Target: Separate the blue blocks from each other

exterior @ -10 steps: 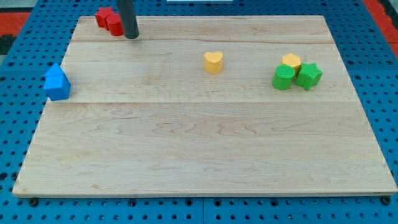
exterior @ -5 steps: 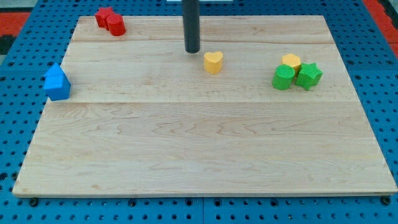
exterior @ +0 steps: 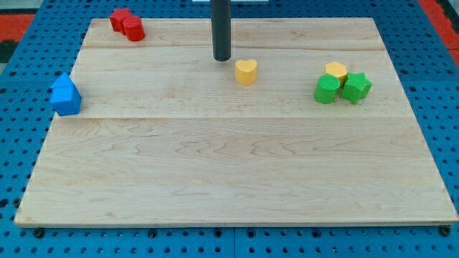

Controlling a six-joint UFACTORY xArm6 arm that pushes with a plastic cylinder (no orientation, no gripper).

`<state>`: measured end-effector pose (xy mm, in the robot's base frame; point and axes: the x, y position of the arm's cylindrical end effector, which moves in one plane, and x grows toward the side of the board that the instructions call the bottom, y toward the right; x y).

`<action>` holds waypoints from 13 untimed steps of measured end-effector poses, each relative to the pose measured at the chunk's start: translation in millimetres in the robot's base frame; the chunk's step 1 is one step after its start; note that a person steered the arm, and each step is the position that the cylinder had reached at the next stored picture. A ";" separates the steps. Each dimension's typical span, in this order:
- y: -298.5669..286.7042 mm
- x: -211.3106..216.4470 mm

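Two blue blocks [exterior: 65, 95] stand pressed together at the board's left edge; they read as one house-like shape and I cannot tell where one ends. My tip [exterior: 221, 57] rests on the board near the view's top centre, far to the right of the blue blocks. It stands just up and left of a yellow heart block [exterior: 246, 72] without touching it.
Two red blocks [exterior: 127, 24] sit touching at the top left corner. At the right, a yellow block [exterior: 335, 71] touches a round green block [exterior: 326, 89] and a green star-like block [exterior: 356, 87]. The wooden board [exterior: 237, 172] lies on a blue pegboard.
My tip moved from beside the red blocks rightward to near the yellow heart, then stayed still over the last half second. No block has moved.
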<state>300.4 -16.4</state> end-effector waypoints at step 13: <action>-259.6 165.3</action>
<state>465.7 -276.0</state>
